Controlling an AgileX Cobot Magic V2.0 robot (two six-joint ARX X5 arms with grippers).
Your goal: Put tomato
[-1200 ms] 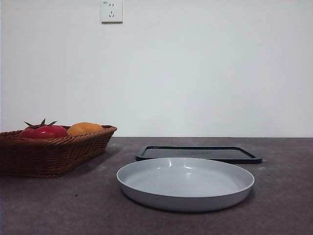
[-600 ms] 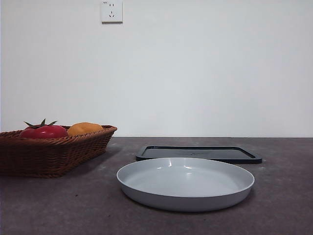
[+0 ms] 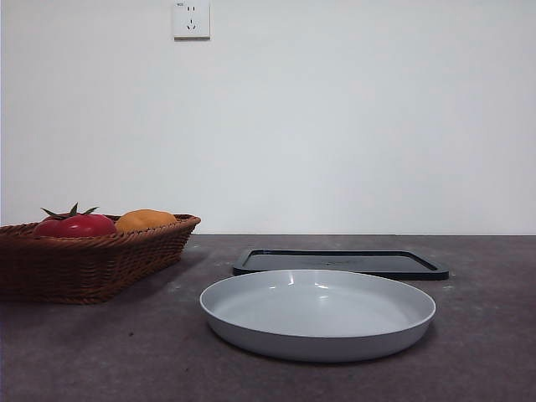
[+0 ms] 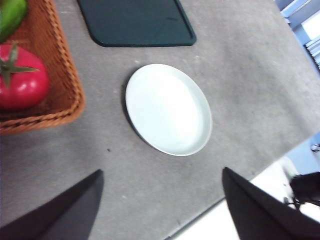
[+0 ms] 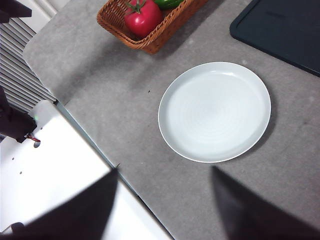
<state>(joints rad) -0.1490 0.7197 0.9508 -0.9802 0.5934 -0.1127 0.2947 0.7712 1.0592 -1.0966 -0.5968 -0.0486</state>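
Note:
The red tomato (image 3: 75,224) with a green spiky stem lies in a brown wicker basket (image 3: 92,260) at the left of the table. It also shows in the left wrist view (image 4: 20,77) and the right wrist view (image 5: 142,17). A white plate (image 3: 316,311) sits in the middle of the table, empty. My left gripper (image 4: 160,210) is open, high above the table near the plate (image 4: 168,108). My right gripper (image 5: 162,210) is open, high above the plate (image 5: 215,111) and the table's front edge. Neither gripper shows in the front view.
An orange-yellow fruit (image 3: 144,219) lies in the basket beside the tomato. A green vegetable (image 4: 10,15) lies there too. A dark flat tray (image 3: 339,261) lies behind the plate. The table's front edge (image 5: 95,145) runs close below both grippers.

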